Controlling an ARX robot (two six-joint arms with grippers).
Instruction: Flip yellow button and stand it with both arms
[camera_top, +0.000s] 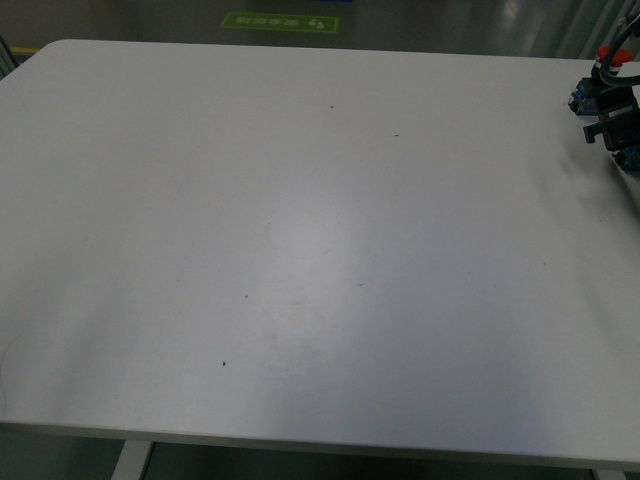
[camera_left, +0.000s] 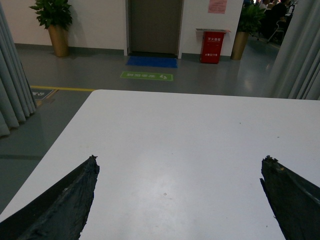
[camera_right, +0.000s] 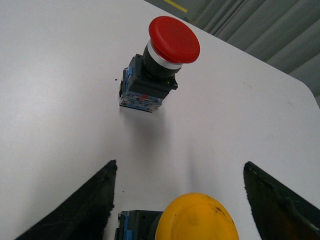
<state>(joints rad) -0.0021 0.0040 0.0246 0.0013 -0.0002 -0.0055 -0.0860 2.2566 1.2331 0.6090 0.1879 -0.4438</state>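
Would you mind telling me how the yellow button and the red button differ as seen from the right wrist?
The yellow button has a yellow cap; the red button has a red one. The yellow button sits between the open right end effector fingers, partly cut off by the frame; the red button stands clear beyond them, fully visible. Both have mushroom caps and blue-and-black blocks.

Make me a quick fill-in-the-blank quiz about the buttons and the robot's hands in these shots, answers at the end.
1. The button standing farther from the right hand has a ___ cap.
2. The yellow button lies between the fingers of the ___ hand.
3. The left hand is open over bare white table and holds ___.
4. In the front view, both buttons sit near the table's far ___ corner.

Answers: red; right; nothing; right
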